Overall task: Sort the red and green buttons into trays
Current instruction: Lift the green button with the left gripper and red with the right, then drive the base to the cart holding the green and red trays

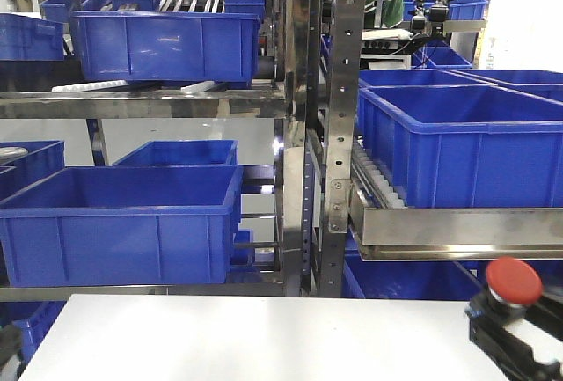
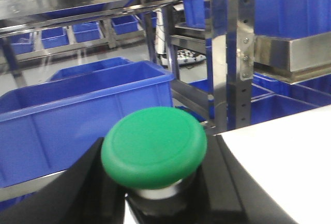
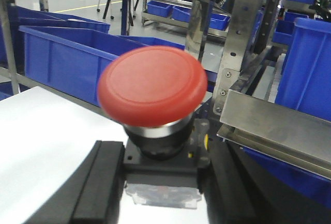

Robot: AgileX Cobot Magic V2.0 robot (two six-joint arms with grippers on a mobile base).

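My left gripper (image 2: 155, 198) is shut on the green button (image 2: 154, 145); its black fingers (image 2: 77, 193) press the button's dark base from both sides, above the white table's edge. My right gripper (image 3: 161, 177) is shut on the red button (image 3: 152, 85), clamping its black base, with a silver part below. In the front view the red button (image 1: 515, 281) stands upright in the right gripper (image 1: 508, 337) at the table's right corner. The red and green trays are out of view.
The white table (image 1: 264, 337) fills the bottom of the front view. Behind it stand steel racks (image 1: 339, 135) holding deep blue crates (image 1: 123, 223), with more crates on a roller shelf at the right (image 1: 457, 143).
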